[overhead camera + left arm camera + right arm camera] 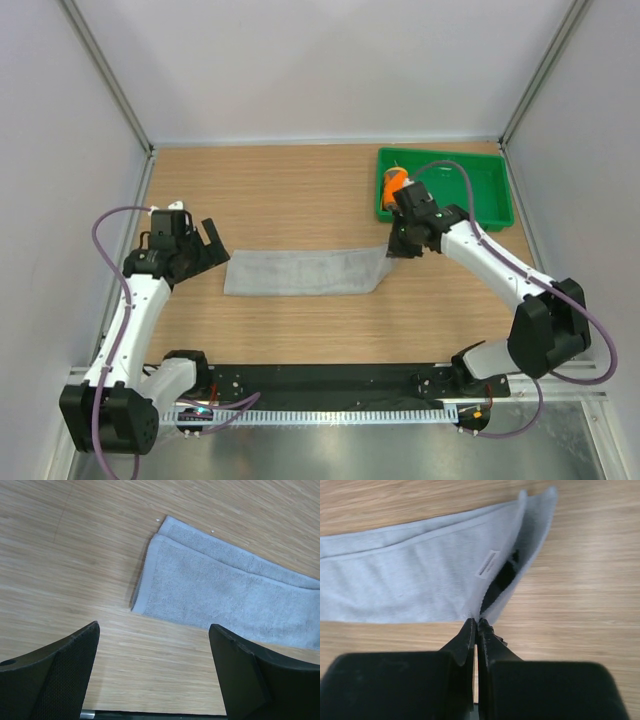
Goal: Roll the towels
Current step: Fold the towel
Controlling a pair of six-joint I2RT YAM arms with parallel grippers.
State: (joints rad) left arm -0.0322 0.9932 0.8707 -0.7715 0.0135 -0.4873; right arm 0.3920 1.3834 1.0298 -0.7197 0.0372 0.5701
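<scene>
The orange towel (395, 183) is judged already rolled inside the green tray (480, 192). Beside the tray, the grey towel (300, 272) (flat, unrolled) is clamped by the right gripper (391, 250). The left gripper (210, 246) is held spread.

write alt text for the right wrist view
The right gripper is shut on the edge of the light grey towel, pinching its folded layers. The towel stretches left across the wooden table, a small white label near the pinched end.

Most of the orange towel (395, 182) in the far-right tray (495, 195) hidden behind the right arm (480, 250), right end of the grey towel (300, 272) partly covered by the right pincer (391, 250) from above, its length cut off in both wrist views, sewn label (487, 563) blurred beyond reading, fingers (60, 675) of the left pincer (154, 627) cropped by the lower edge
</scene>
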